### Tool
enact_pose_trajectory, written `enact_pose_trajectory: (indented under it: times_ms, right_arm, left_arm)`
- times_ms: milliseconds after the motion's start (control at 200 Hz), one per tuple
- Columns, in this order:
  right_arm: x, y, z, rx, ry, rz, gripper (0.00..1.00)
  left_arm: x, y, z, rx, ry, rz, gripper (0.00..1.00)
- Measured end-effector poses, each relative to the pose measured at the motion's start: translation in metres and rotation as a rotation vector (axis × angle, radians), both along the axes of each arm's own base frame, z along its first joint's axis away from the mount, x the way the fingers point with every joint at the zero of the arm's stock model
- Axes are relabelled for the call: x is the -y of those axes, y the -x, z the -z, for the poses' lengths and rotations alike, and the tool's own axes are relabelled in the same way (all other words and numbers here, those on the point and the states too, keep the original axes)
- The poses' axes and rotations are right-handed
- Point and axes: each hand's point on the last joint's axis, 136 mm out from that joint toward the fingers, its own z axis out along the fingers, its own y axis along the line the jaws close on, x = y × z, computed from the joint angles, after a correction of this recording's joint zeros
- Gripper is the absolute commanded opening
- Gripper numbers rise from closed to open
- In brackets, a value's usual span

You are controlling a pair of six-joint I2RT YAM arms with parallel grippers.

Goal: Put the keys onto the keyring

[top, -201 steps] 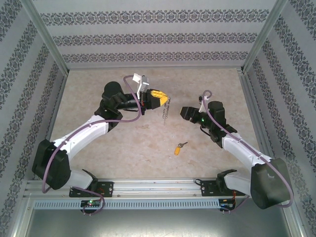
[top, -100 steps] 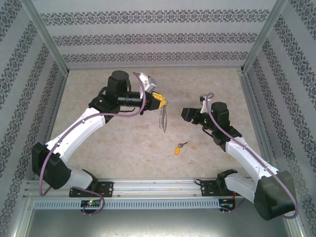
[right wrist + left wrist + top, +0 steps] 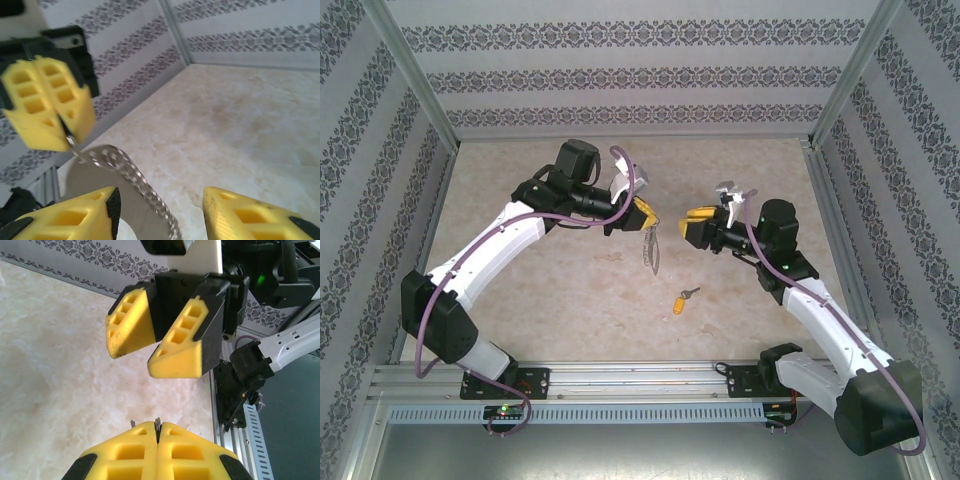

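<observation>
The key (image 3: 684,299), yellow-headed with a short silver blade, lies flat on the table in front of both arms. My left gripper (image 3: 645,216) is raised over the table's middle and shut on the top of the keyring (image 3: 651,252), a dark grey loop fringed with silvery chain that hangs below it. In the left wrist view, metal links (image 3: 158,424) poke out between the closed pads. My right gripper (image 3: 695,222) faces it from the right, open. In the right wrist view the keyring (image 3: 133,175) hangs beyond my spread fingers.
Patterned walls (image 3: 640,75) enclose the beige table (image 3: 570,300) on three sides, with metal posts at the corners. An aluminium rail (image 3: 640,375) carrying the arm bases runs along the near edge. The two grippers are close together.
The left arm has lowered the keyring a little. The right gripper has turned its yellow fingers up, risen beside the hanging keyring, and narrowed somewhat.
</observation>
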Motion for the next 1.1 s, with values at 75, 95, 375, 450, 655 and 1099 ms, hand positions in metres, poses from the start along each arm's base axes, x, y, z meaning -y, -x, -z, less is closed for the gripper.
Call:
enact_pose_trajectory:
  times_ms: [75,95,375,450,655,1099]
  right_arm:
    - [-0.005,0.007,-0.011,0.03,-0.021,-0.053,0.45]
    - [-0.006,0.008,-0.013,0.037,-0.026,-0.068,0.45]
    - [-0.021,0.022,-0.026,0.066,-0.074,-0.211,0.43]
    - [-0.028,0.027,-0.028,0.064,-0.078,-0.25,0.43]
    - [-0.039,0.034,-0.029,0.069,-0.081,-0.306,0.38]
    - [-0.048,0.028,-0.025,0.065,-0.081,-0.331,0.27]
  left_arm:
    - [0.001,0.001,0.0,-0.004,0.005,0.011,0.0]
    - [0.001,0.002,0.0,-0.005,0.006,0.014,0.0]
    - [0.002,0.007,-0.003,-0.013,0.025,0.043,0.0]
    - [0.002,0.008,-0.004,-0.014,0.03,0.048,0.0]
    - [0.003,0.01,-0.007,-0.018,0.046,0.067,0.0]
    - [0.005,0.012,-0.013,-0.023,0.073,0.082,0.0]
